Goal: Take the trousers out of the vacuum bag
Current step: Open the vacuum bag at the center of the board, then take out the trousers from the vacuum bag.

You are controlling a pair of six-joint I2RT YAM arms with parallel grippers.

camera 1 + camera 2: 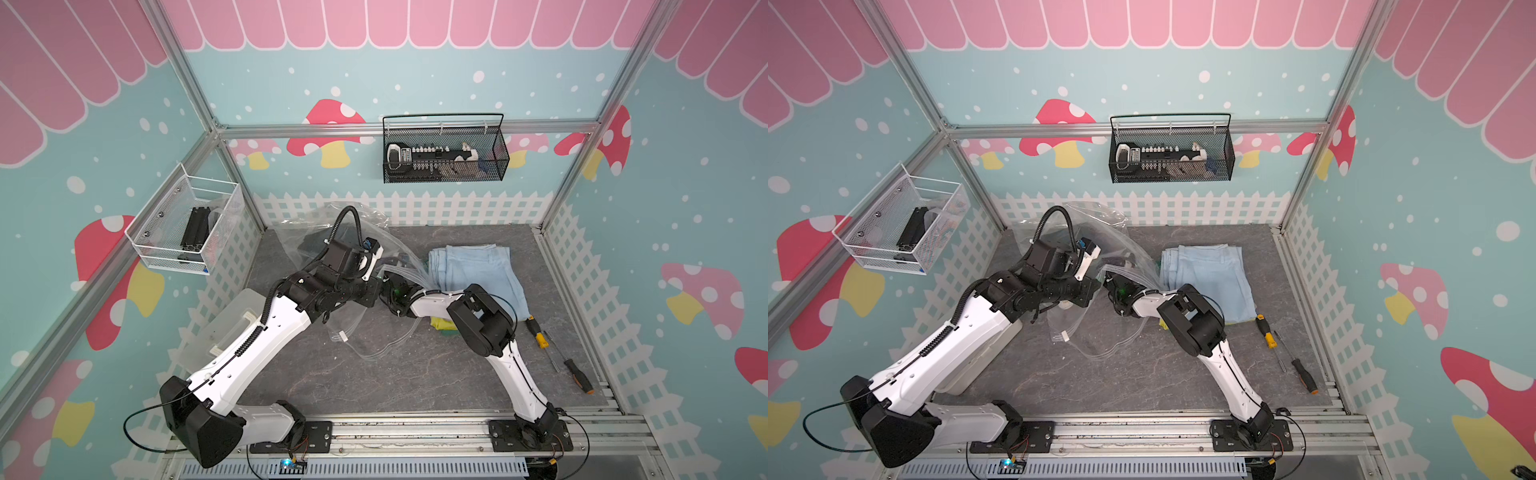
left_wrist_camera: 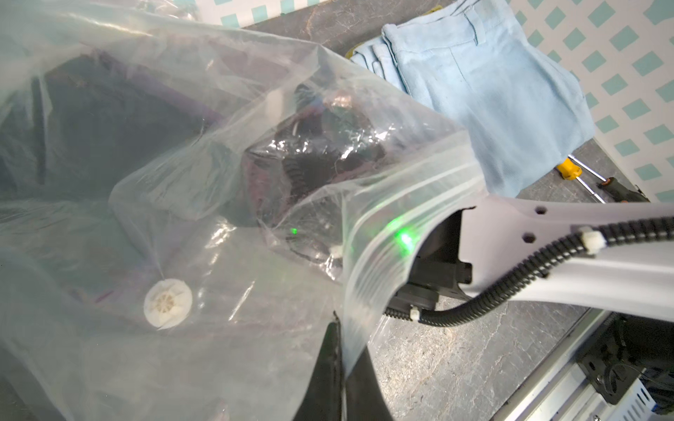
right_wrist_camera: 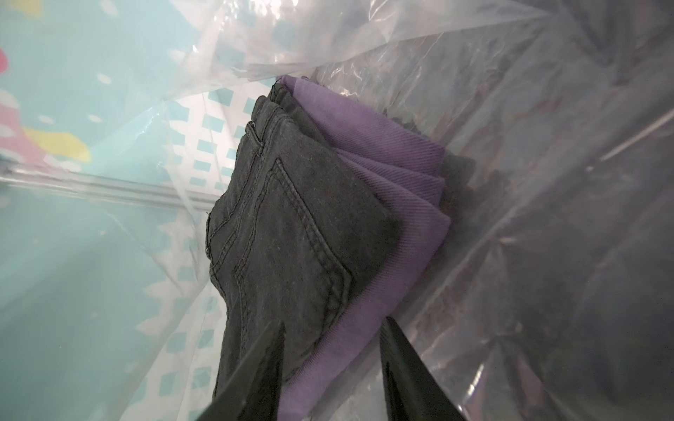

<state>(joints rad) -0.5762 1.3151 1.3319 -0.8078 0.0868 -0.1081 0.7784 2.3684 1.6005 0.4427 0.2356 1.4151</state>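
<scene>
The left gripper (image 2: 337, 328) is clamped on the ridged mouth of the crinkly clear plastic vacuum bag (image 2: 233, 277). Inside it, the right gripper (image 3: 330, 364) stands open astride the folded dark denim trousers (image 3: 291, 218) and purple twill trousers (image 3: 383, 156). Soft, floppy cloth, probably sliding easily on the film, so pinch deep across the thick folded corner.

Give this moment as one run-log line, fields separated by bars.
left gripper: shut on vacuum bag | right gripper: open inside bag, at dark trousers | light blue trousers: on table
</scene>
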